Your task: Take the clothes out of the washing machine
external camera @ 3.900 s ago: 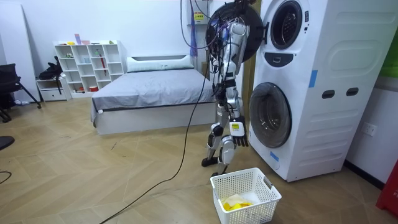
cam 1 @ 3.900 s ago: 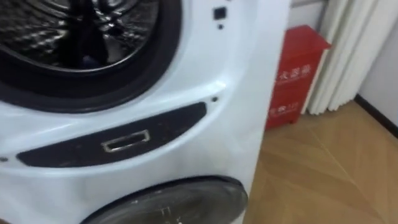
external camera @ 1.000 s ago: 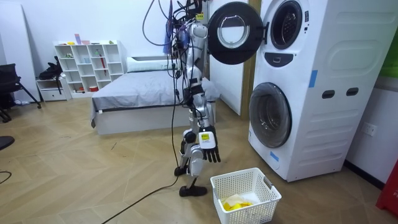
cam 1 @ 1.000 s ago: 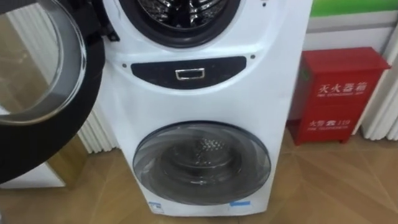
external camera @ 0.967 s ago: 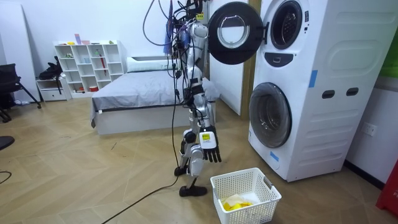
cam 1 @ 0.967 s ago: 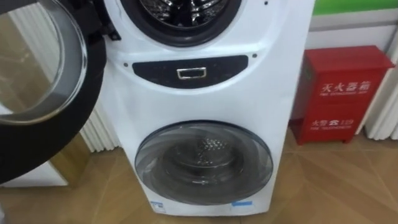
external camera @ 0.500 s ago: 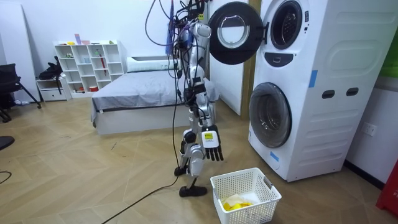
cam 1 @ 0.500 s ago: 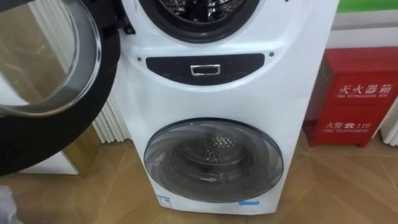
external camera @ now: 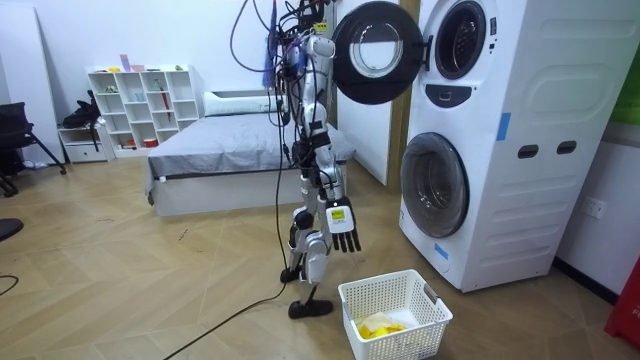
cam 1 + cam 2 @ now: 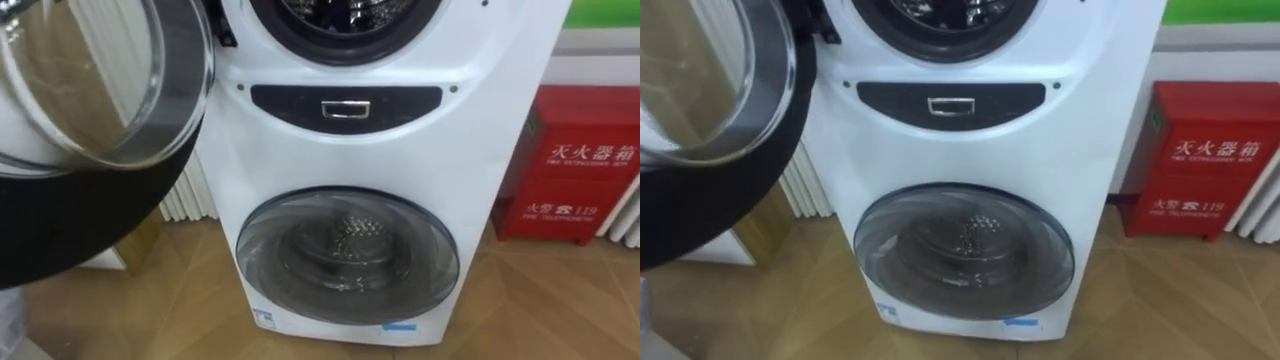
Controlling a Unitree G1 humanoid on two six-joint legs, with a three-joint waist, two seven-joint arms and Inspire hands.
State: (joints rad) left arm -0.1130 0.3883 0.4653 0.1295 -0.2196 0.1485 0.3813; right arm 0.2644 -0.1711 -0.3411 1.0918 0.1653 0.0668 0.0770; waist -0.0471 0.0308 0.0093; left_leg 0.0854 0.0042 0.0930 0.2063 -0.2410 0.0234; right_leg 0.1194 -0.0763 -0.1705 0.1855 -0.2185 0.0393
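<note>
Room view, from its left: a white shelf (image 9: 140,105) stands against the far wall, and a bed (image 9: 240,150) lies beside it. The robot stands on the wooden floor between the bed and the washing machine (image 9: 530,150), facing the machine. Its right hand (image 9: 343,228) hangs at thigh height with the fingers straight and spread, pointing down and holding nothing. It is above the basket and apart from it. The white basket (image 9: 420,340) sits on the floor just beside the robot's feet, in front of the machine's lower half. A yellow cloth (image 9: 378,325) lies crumpled in the bottom of the basket. Level with the robot's head, the round upper door (image 9: 372,52) is swung wide open toward the room view's left.

In the eye views, the open upper door (image 10: 90,120) is on the left, with its glass bowl set in a black rim. To its right is the lower edge of the drum (image 10: 345,15), where ribbed metal shows inside a dark ring. I cannot tell whether any clothes are in it. Below the drum a dark panel (image 10: 345,105) carries a small metal handle. Under that, the lower door (image 10: 347,255) is closed. A red cabinet (image 10: 585,165) stands on the floor just right of the machine.
</note>
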